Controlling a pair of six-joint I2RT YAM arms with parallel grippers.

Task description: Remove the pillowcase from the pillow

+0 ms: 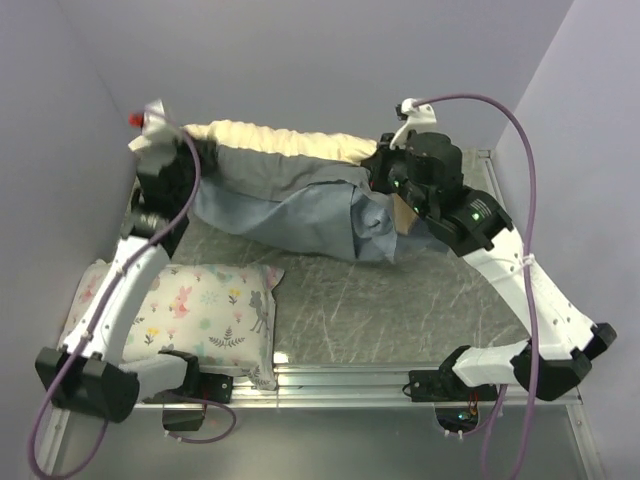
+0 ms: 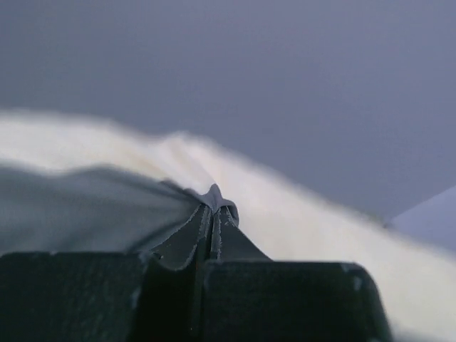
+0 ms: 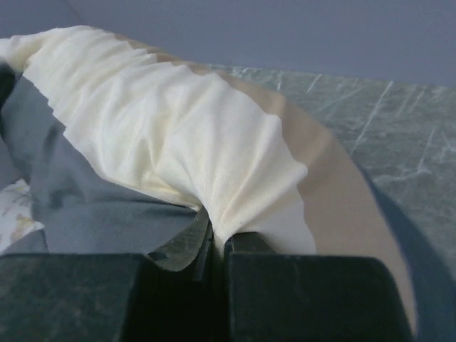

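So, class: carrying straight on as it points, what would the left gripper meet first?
The left gripper, shut on the pillowcase, would likely meet the blurred cream fabric just beyond; depth is unclear.

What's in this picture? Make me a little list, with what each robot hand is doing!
left gripper: shut, pinching the soft grey-blue fabric pillowcase
right gripper: shut on wrinkled cream fabric beside a tan band; whether that is pillow or cover stripe, cannot tell
other pillow: white floral-and-animal print pillow, near left, apart from both grippers
table: grey-green scratched tabletop
job: cover not yet off
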